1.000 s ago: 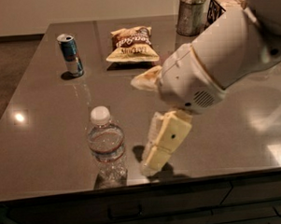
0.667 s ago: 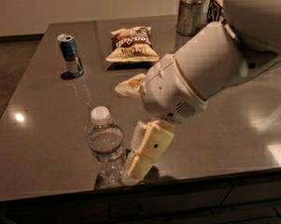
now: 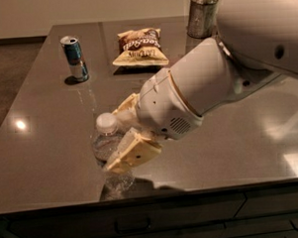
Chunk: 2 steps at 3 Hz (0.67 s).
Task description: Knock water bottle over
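The water bottle (image 3: 103,144), clear ribbed plastic with a white cap, stands near the table's front edge, left of centre, upright. My gripper (image 3: 115,139) has come in from the right and is partly shut and closing. One cream finger (image 3: 133,152) lies across the front of the bottle's body, touching it. The other finger (image 3: 124,106) is behind the bottle near its cap. The bottle's right side and lower part are partly hidden by the front finger.
A blue-and-silver slim can (image 3: 75,57) stands at the back left. A chip bag (image 3: 137,47) lies at the back centre and a metal cup (image 3: 202,17) stands at the back right. The dark table (image 3: 46,140) ends just in front of the bottle.
My gripper has moved left from beside the bottle until its fingers reach it. The bottle has not tipped or shifted yet.
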Motion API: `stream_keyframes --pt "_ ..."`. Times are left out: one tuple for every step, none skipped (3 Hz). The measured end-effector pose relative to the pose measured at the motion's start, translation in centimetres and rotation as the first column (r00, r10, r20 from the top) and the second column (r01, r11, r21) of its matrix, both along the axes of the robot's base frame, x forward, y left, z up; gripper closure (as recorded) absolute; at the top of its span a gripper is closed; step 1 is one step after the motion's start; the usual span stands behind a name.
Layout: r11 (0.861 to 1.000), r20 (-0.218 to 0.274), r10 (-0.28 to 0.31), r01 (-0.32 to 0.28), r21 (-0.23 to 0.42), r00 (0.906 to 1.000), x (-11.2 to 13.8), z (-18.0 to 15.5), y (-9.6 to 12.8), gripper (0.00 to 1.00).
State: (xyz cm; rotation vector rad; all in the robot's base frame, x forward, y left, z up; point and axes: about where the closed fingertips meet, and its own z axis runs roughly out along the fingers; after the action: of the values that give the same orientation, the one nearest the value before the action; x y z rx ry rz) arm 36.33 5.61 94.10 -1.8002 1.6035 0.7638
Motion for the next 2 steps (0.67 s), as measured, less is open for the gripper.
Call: stream_keyframes --pt "1.000 -0.020 -0.007 0.008 0.029 0.9998 0.1 0.9 0.6 0.64" --pt "0.997 -0.029 -0.067 0.066 -0.048 0.9973 3.0 2.8 -0.6 0.95"
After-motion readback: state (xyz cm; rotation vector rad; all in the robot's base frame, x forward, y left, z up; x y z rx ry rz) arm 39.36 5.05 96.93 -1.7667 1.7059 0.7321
